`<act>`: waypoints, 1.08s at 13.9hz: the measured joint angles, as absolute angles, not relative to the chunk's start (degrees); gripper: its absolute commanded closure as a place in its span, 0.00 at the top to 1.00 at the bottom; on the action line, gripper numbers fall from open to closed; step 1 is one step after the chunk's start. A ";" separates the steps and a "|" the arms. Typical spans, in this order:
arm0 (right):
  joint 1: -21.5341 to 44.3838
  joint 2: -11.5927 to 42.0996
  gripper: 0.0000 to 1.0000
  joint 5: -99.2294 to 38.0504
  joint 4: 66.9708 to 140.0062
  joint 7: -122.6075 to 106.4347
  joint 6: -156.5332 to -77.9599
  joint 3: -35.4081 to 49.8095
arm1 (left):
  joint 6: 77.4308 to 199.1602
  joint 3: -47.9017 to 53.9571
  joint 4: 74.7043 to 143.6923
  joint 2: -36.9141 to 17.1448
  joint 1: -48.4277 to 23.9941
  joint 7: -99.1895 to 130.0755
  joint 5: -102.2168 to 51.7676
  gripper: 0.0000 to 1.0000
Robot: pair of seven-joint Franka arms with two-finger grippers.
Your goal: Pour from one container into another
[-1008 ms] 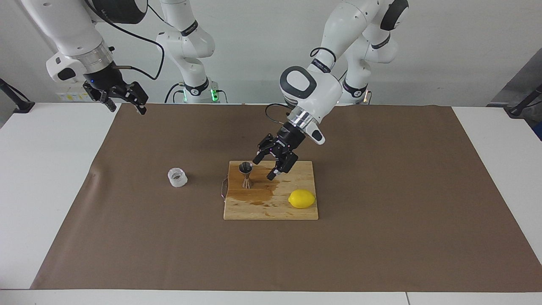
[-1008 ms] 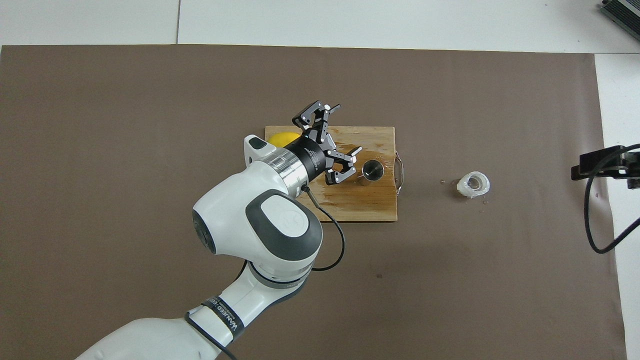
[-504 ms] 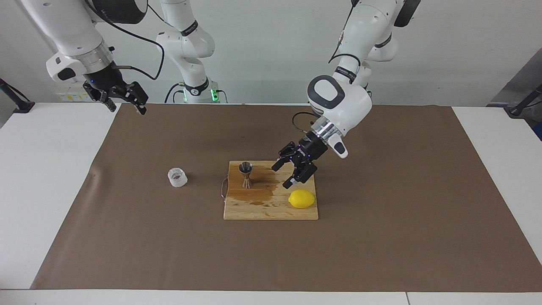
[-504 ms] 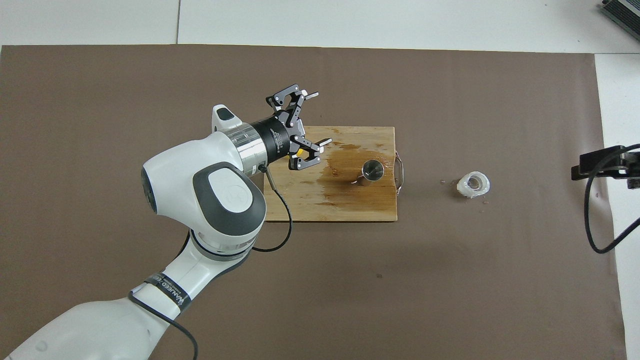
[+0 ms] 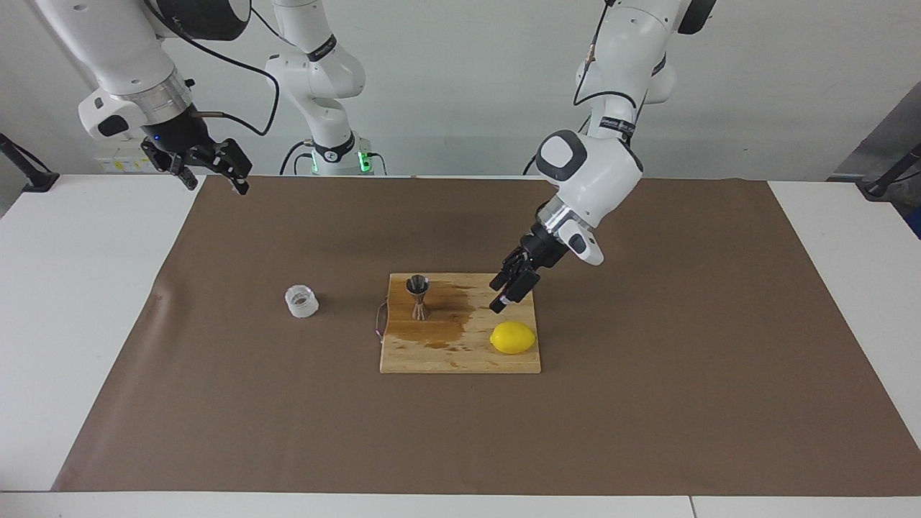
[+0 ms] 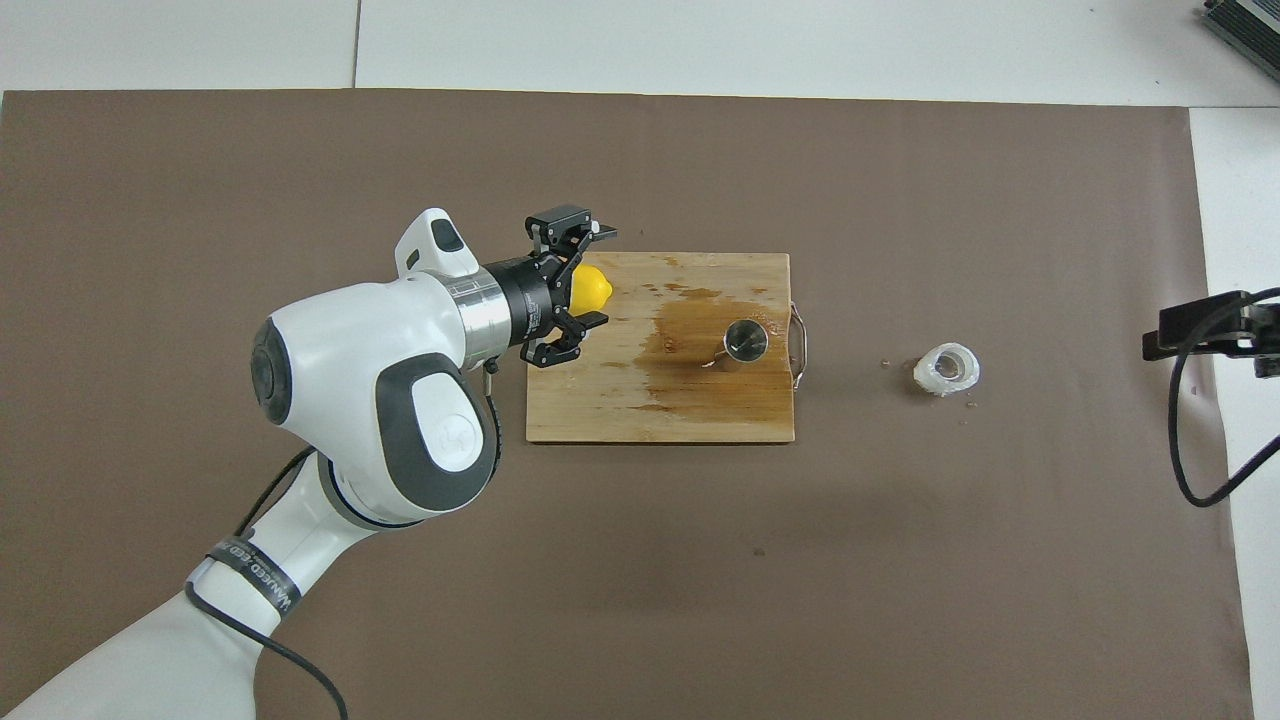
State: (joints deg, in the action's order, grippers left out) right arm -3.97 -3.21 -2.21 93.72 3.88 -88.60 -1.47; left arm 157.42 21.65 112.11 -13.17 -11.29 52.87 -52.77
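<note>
The small translucent jar stands upright on the brown mat, toward the right arm's end of the table. The steel jigger stands upright on the wooden cutting board, in a wet brown stain. My left gripper hangs open and empty over the board's edge at the left arm's end, above the lemon and well away from the jigger. My right gripper waits open and raised over the mat's side edge at the right arm's end.
A yellow lemon lies on the board's corner at the left arm's end, farther from the robots than the jigger. A thin wire handle sticks out of the board toward the jar. A few droplets dot the mat beside the jar.
My left gripper has drawn away from the jigger toward the left arm's end of the board, its wrist turning as it went. The right arm, jar and jigger have not moved.
</note>
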 measured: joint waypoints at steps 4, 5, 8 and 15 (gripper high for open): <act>-3.97 -3.21 1.00 -2.21 93.72 3.88 -88.60 -1.47 | 145.01 21.52 112.51 -9.58 -3.68 52.84 -36.71 1.00; -3.97 -3.21 1.00 -2.21 93.72 3.88 -88.60 -1.47 | 143.38 21.50 112.54 -8.92 -2.67 52.81 -32.99 1.00; -3.97 -3.21 1.00 -2.21 93.72 3.88 -88.60 -1.47 | 139.87 21.51 112.62 -7.64 -1.71 52.81 -20.83 1.00; -4.23 -3.49 1.00 -2.21 93.71 1.10 -87.71 -1.90 | 125.90 21.41 111.93 -1.49 4.32 33.64 -10.37 1.00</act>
State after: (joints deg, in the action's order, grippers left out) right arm -4.23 -3.49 -2.21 93.71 1.10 -87.71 -1.90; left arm 125.90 21.41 111.93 -1.49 4.32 33.64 -10.37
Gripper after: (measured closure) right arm 0.000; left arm 0.000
